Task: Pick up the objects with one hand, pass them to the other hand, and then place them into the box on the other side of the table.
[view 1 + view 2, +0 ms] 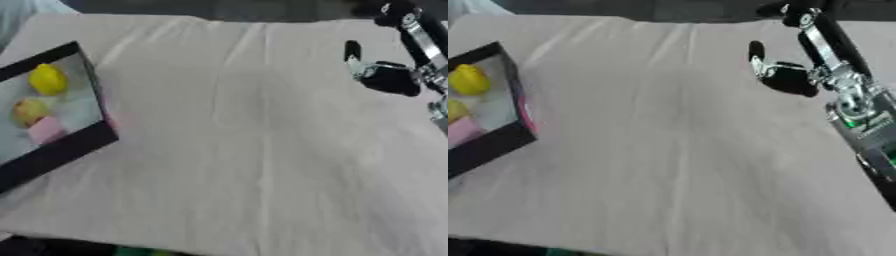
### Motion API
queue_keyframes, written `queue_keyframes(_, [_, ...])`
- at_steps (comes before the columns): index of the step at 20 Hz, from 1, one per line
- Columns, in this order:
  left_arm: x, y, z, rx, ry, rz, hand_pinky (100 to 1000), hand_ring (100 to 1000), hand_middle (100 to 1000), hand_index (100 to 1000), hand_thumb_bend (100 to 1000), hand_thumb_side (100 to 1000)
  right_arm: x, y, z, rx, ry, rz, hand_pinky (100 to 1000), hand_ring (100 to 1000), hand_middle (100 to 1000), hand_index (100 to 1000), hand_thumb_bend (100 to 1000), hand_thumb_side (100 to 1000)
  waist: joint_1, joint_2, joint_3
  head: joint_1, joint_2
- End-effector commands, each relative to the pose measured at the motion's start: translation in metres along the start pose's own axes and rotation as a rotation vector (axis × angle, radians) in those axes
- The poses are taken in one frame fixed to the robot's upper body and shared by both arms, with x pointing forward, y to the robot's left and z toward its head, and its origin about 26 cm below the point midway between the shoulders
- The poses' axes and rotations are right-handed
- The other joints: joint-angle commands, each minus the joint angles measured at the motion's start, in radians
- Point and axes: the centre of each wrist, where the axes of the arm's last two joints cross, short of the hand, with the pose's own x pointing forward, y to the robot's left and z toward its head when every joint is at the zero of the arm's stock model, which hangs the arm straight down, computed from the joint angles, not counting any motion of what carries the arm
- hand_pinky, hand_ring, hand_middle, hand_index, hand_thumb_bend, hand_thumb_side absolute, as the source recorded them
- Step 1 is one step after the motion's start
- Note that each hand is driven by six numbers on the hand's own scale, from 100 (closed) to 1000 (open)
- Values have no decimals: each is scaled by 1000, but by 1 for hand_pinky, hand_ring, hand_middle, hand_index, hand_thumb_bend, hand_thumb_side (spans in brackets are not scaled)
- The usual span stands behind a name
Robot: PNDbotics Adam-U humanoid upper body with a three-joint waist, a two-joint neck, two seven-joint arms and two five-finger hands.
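Bare bench (262,165) up front; at two o'clock the right robot hand (785,77) hovers, fingers open, while the box (61,150) at nine o'clock holds fruit.

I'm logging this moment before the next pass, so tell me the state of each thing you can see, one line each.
box: open-topped, sitting askew at the table's left edge, holding three things.
upper yellow object: resting inside the box, far end.
lower yellow object: resting inside the box, middle.
pink object: resting inside the box, near end.
right hand: over the far right of the table, holding nothing visible.
tablecloth: creased, spread flat.
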Motion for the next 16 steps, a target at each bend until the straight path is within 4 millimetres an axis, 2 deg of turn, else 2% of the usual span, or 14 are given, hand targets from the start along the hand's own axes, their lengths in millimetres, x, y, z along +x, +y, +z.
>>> queue_keyframes(1, [18,26,6,47,-75,81,1000,774,823,898,241,847,4,-28,5,-63,-1,-15,894,911,770,788,100,196,4,-31,-4,-18,-1])
queue_keyframes(2, [19,24,9,46,-89,116,1000,767,818,902,236,836,3,-33,7,-76,12,-34,892,910,773,786,100,286,4,-31,-6,-21,-1])
queue_keyframes(3, [20,21,11,43,-103,154,1000,765,819,907,236,837,1,-37,10,-90,25,-55,892,911,783,784,100,252,5,-31,-8,-22,-2])
queue_keyframes(6, [24,10,17,50,-157,273,1000,780,840,922,231,846,-7,-45,18,-131,73,-152,899,933,833,795,100,432,5,-31,-16,-19,-4])
queue_keyframes(8, [26,3,21,63,-191,345,1000,794,853,940,231,850,-12,-49,23,-154,96,-226,900,944,835,802,100,515,5,-31,-19,-18,-4])
queue_keyframes(16, [21,-28,28,102,-248,605,1000,825,878,939,262,834,-41,-60,47,-241,198,-516,915,1000,865,829,100,625,-1,-30,-27,-19,-11])
